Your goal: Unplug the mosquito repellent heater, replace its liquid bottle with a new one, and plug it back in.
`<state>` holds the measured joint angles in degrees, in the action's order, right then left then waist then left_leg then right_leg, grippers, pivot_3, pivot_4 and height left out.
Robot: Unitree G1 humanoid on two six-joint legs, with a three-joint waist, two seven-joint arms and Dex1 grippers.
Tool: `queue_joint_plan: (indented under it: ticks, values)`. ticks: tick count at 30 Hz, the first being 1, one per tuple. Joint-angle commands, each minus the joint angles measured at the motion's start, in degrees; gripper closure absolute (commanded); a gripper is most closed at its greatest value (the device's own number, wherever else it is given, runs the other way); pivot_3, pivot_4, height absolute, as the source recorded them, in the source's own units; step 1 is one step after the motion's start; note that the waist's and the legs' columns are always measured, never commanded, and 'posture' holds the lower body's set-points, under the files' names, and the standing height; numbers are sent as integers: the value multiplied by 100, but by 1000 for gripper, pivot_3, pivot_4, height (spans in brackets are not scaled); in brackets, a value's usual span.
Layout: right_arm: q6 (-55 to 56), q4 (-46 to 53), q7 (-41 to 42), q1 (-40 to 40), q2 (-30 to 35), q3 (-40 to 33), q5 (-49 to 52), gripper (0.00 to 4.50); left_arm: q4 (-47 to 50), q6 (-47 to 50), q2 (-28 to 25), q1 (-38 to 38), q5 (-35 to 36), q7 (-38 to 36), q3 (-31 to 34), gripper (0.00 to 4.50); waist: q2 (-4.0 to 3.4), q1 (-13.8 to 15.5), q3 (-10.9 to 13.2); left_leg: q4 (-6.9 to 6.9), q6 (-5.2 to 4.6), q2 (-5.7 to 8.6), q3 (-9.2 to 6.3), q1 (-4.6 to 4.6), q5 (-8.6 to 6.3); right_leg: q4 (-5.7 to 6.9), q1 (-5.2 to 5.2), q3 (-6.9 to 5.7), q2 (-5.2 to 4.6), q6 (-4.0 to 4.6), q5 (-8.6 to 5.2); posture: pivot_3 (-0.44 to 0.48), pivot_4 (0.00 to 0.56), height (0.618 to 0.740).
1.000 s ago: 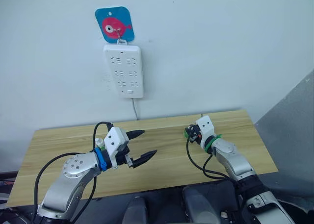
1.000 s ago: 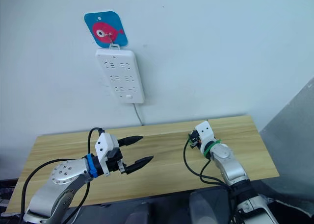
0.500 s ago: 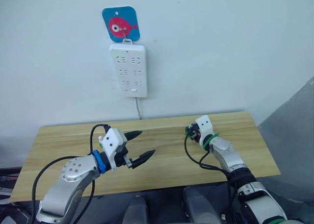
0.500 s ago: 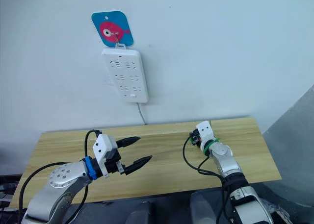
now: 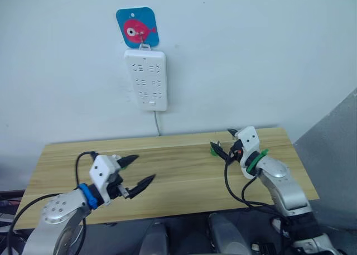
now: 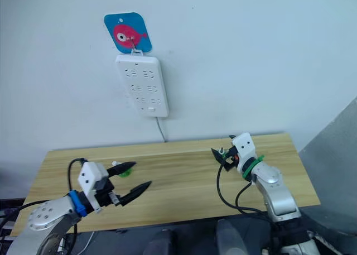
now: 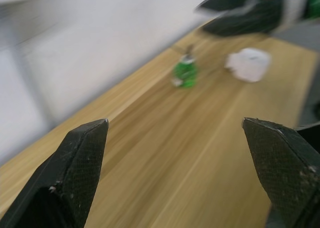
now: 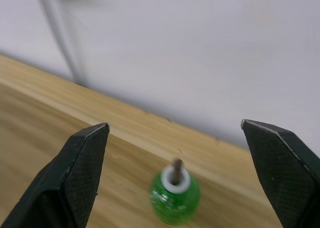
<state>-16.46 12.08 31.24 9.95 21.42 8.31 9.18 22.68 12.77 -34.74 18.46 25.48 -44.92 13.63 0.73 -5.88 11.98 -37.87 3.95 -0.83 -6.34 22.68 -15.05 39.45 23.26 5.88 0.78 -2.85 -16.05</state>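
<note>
With the heater (image 7: 248, 64) lying unplugged on the worktop (image 5: 184, 179) just beside a green bottle (image 8: 174, 196) toward 2 o'clock, the right gripper (image 5: 222, 150) hovers over that bottle, fingers spread wide (likely lining up a grasp), while the left gripper (image 5: 143, 168), likewise spread and empty, waits at 8 o'clock.

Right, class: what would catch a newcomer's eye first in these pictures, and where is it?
First, the white power strip hanging on the wall under a blue fish sticker, above the wooden table. Then a small green bottle standing on the table ahead of the open right end effector.
</note>
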Motion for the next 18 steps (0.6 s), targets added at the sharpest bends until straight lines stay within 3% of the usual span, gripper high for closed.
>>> queue_joint_plan:
  ticks: [1,5,9,18]
  values:
    - [-298,1141,612,-53,403,368,150,67,7,156,4,444,266,76,630,0,10,0,34,0,0,-4,4,-8,0,0,-5,0,1,3,-3,-46,228,728]
    - [-1089,1841,1223,207,953,935,258,67,-1312,-274,-329,234,-161,-112,925,0,12,55,136,0,0,-9,13,-24,0,4,-8,-3,2,32,-21,-57,261,728]
    - [-2531,2335,1156,660,920,967,771,67,-2359,-432,-564,-415,-328,-116,954,0,20,122,267,-4,2,-11,11,-9,1,4,1,-9,4,32,-21,-68,293,728]
    - [-3798,2860,961,1485,862,1047,1192,67,-4054,-773,-709,-1707,-902,-467,251,0,36,112,589,9,2,-9,4,30,0,-8,36,-25,-9,31,11,-107,379,728]
